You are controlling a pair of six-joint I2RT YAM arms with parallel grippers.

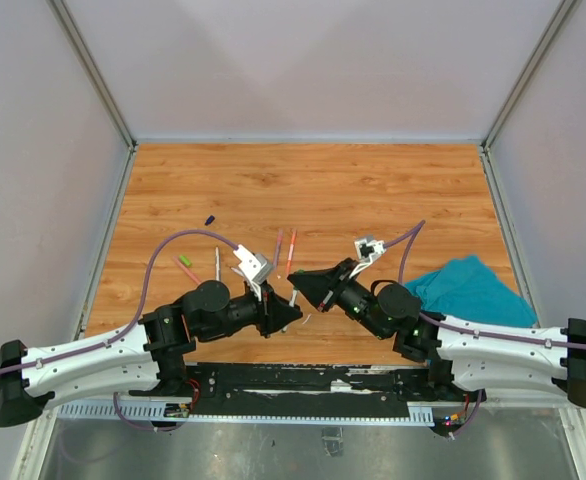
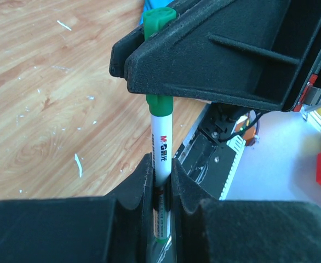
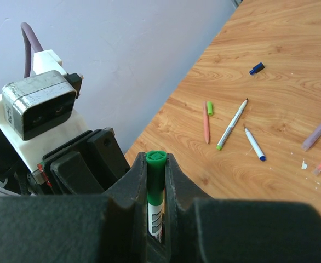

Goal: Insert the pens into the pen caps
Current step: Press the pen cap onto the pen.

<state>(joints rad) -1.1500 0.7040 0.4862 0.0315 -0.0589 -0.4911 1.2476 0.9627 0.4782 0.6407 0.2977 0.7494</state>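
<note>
Taking the overhead view from the left, most of the loose things lie on the left half of the wooden table (image 1: 373, 190). A dark blue cap (image 1: 210, 218) is highest in the frame, then a light green cap (image 1: 185, 260) beside a pink pen (image 1: 189, 273), then a grey-barrelled pen (image 1: 217, 262). A purple pen (image 1: 277, 246) and an orange pen (image 1: 291, 250) lie just above the spot near lower centre where the arms meet. There the left gripper (image 1: 289, 303) and the right gripper (image 1: 297, 287) face each other tip to tip, and what they hold is too small to read from above. A teal cloth (image 1: 468, 288) sits well apart at the right.

The left wrist view fills that in. The left fingers (image 2: 141, 181) pinch the white barrel of a green pen (image 2: 160, 137), whose long axis runs straight up the frame into the right gripper's closed jaws. The green cap (image 2: 159, 19) pokes out of their far side and a green collar shows on the near side. So the cap seems to be over the tip already, though I cannot tell whether it is fully seated.

The right wrist view shows the right fingers (image 3: 177, 186) pinching that cap, with white barrel below. It also shows a blue-tipped pen (image 3: 254, 144) lying on the table, which I cannot pick out from overhead. Any remaining move looks like a push along the shared axis, with both grippers equally near.
</note>
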